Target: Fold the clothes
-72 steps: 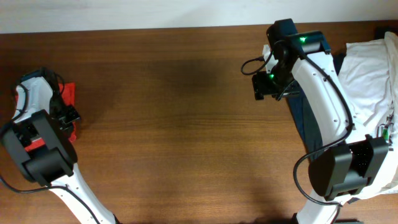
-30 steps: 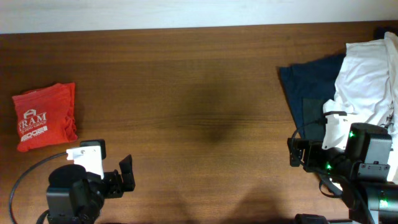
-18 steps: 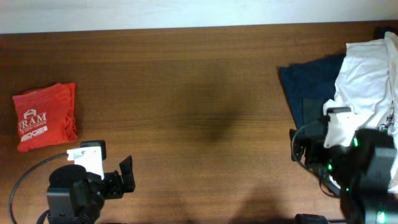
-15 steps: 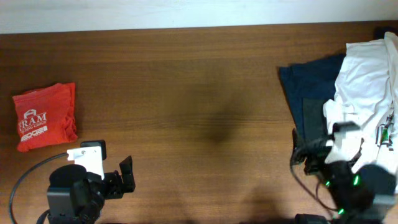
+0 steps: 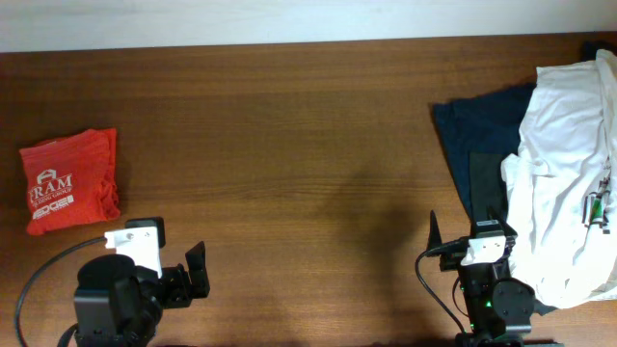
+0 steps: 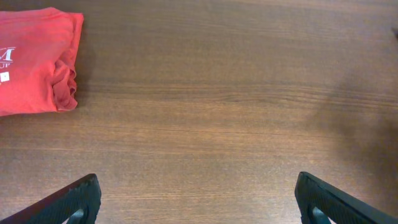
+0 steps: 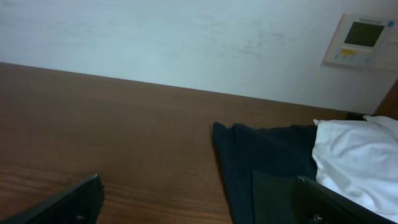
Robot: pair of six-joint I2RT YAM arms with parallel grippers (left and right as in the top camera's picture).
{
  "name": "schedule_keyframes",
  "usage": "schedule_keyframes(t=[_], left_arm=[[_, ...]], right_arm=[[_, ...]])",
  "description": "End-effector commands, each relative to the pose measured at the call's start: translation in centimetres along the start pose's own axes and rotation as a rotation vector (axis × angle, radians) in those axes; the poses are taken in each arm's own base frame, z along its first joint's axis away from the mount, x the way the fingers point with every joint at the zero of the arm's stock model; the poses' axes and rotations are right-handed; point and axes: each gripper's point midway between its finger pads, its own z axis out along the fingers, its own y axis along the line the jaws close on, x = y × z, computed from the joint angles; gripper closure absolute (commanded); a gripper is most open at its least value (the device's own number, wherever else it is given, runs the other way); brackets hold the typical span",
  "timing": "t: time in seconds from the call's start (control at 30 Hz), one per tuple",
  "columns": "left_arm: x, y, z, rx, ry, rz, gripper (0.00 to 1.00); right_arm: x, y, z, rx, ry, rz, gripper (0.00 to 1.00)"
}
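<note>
The clothes, an orange-red T-shirt [image 5: 69, 193] with white lettering, lie folded in a compact rectangle at the table's far left. In the left wrist view the T-shirt [image 6: 34, 59] fills the top-left corner, well ahead of my left gripper [image 6: 198, 190]. That gripper is open with only bare wood between its fingers. The left arm [image 5: 125, 289] sits pulled back at the front edge. My right gripper [image 7: 199, 190] is also open and holds nothing, with its right finger over the dark navy garment [image 7: 261, 162]. The right arm [image 5: 487, 284] sits low at the front right.
A dark navy garment [image 5: 477, 145] lies spread at the right, with a white garment [image 5: 569, 164] heaped on top of it and reaching the table's right edge. A wall panel [image 7: 364, 40] hangs behind the table. Brown wood [image 5: 308, 173] spans the middle.
The right arm has drawn back from the garment pile toward the table's front edge. The left arm, which withdrew from the folded T-shirt earlier, stays still. The T-shirt has not moved.
</note>
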Motion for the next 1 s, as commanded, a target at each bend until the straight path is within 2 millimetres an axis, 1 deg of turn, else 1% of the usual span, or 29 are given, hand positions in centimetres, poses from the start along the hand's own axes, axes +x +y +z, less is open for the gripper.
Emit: schedule_keyframes(t=[0.0, 0.63, 0.7, 0.73, 0.77, 0.8, 0.83, 0.87, 0.9, 0.93, 0.97], left_arm=[[0.0, 0.1, -0.1, -0.005, -0.006, 0.013, 0.01], [-0.1, 0.1, -0.3, -0.004, -0.017, 0.013, 0.01], [0.0, 0.5, -0.7, -0.020, -0.037, 0.006, 0.01], [0.4, 1.7, -1.0, -0.081, -0.059, 0.005, 0.01], [0.9, 1.9, -0.9, -0.086, -0.068, 0.000, 0.01], [2.0, 2.0, -0.3, -0.085, -0.077, -0.005, 0.01], [2.3, 2.1, 0.0, -0.086, -0.089, -0.006, 0.01], [3.2, 2.3, 1.1, -0.083, -0.117, -0.006, 0.01], [3.5, 2.4, 2.6, -0.077, -0.176, -0.006, 0.01], [3.3, 2.4, 4.1, -0.070, -0.248, -0.006, 0.01], [3.0, 2.4, 5.0, -0.064, -0.303, -0.006, 0.01]], right_arm=[[0.2, 0.0, 0.0, 0.006, 0.002, -0.009, 0.01], [0.2, 0.0, 0.0, 0.006, 0.002, -0.009, 0.01], [0.2, 0.0, 0.0, 0.006, 0.002, -0.009, 0.01], [0.2, 0.0, 0.0, 0.006, 0.002, -0.009, 0.01], [0.2, 0.0, 0.0, 0.006, 0.002, -0.009, 0.01], [0.2, 0.0, 0.0, 0.006, 0.002, -0.009, 0.01], [0.2, 0.0, 0.0, 0.006, 0.002, -0.009, 0.01], [0.2, 0.0, 0.0, 0.006, 0.002, -0.009, 0.01], [0.2, 0.0, 0.0, 0.006, 0.002, -0.009, 0.01], [0.2, 0.0, 0.0, 0.006, 0.002, -0.009, 0.01], [0.2, 0.0, 0.0, 0.006, 0.002, -0.009, 0.01]])
